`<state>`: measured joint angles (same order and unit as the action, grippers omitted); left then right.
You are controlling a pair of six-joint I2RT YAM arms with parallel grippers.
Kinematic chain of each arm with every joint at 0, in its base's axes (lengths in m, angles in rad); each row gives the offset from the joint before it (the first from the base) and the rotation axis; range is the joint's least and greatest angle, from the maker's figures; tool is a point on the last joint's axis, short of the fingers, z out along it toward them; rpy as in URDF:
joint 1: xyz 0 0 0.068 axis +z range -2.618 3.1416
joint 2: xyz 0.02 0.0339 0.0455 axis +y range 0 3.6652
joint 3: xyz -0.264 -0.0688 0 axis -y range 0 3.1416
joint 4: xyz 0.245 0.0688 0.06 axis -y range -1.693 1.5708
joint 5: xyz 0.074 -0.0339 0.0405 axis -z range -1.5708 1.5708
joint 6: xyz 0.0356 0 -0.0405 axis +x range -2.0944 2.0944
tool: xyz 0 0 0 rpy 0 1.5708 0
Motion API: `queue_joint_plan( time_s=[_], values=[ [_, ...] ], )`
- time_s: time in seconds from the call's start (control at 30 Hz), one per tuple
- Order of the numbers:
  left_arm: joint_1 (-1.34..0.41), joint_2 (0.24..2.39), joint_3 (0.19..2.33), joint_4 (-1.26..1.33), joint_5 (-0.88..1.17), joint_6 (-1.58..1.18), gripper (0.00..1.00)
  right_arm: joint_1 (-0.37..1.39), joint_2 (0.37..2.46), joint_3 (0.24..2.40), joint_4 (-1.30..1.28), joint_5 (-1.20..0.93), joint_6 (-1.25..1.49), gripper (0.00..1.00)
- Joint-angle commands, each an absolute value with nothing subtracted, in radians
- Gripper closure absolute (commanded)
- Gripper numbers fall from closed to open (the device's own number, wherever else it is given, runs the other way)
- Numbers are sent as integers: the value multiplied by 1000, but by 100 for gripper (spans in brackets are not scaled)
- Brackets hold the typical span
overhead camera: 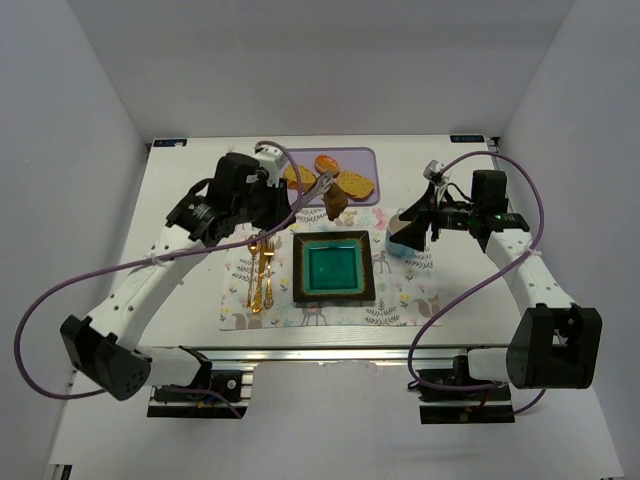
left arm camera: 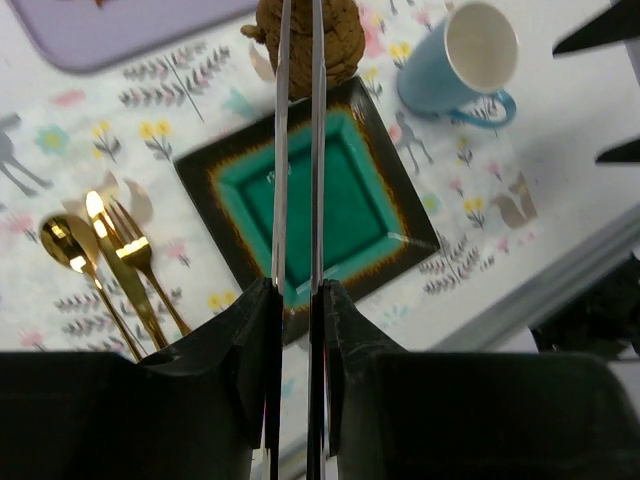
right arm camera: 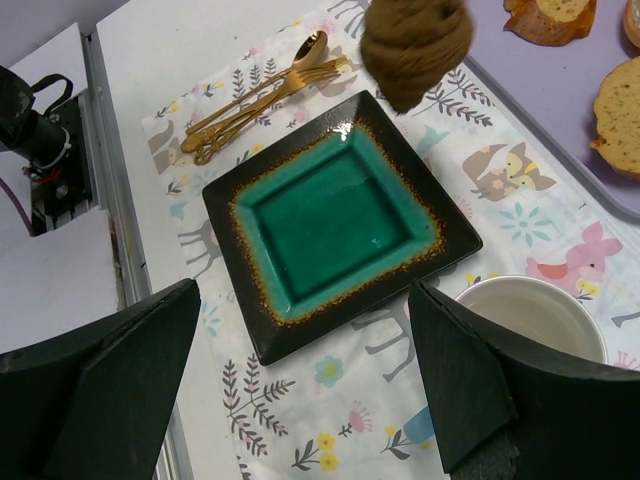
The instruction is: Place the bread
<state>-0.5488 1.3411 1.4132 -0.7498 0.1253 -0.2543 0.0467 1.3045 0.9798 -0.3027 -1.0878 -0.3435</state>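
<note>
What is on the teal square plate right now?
Nothing: the plate lies bare in the right wrist view. The bread is by its far edge, pinched in tongs held by the left gripper. What lies beneath the plate is covered.

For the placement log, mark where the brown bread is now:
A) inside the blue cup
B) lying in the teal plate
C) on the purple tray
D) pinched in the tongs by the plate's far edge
D: the left fingers clamp the tongs, whose tips pinch the brown bread at the far edge of the teal plate, which has nothing on it.
</note>
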Motion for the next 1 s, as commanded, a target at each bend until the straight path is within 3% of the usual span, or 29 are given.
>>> queue_joint_plan(
  time_s=[0.0,0.7,0.97],
  values=[
    [-554,1232,1342,-778,232,-301,100,43,1313,1025,-327,-1115,-357,11],
    [-612,1288,1215,-810,305,-296,97,43,1318,1019,-330,-1118,-351,11],
    [-650,1360,1233,-772,301,-308,71,43,1318,1014,-327,-1121,-350,11]
  ],
)
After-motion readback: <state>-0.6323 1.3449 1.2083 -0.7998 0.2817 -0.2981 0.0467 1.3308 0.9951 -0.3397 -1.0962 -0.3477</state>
